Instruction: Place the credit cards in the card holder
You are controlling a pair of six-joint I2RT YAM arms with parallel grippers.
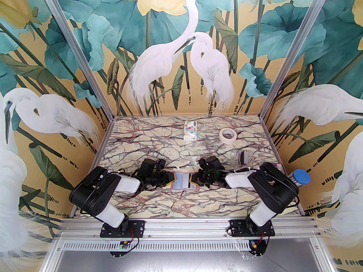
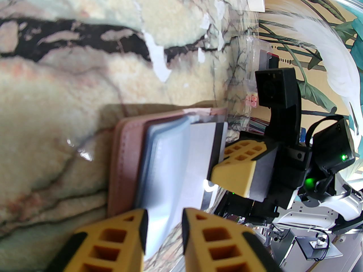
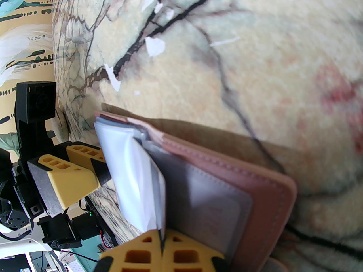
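The right pincer (image 3: 161,237) is clamped tight on the thin edge of 1 credit card (image 2: 202,149), a pale card with a dark stripe at the held end. Its free end lies over the open card holder (image 2: 124,163), which sits on the table (image 1: 158,140) between the 2 arms. The left pincer (image 2: 164,212) stands narrow, with the holder's pale-blue inner leaves running between its fingers. It looks to be pinching them, though the contact is blurred.

The main risk is the card's leading edge catching on a sleeve mouth. It would then bow or twist in so slim a grip instead of sliding in. It could also slip between the wrong leaves and lie loose rather than pocketed. A push toward the left arm may drag the light holder if the left hold is weak. The 2 pincers also face each other closely across the holder and could knock.

Whether any pocket of the holder already has a card seated is unclear. Farther right, a clear box (image 1: 240,158) holds something dark. Beside it is a blue-lidded jar (image 1: 300,177) whose contents are hidden.
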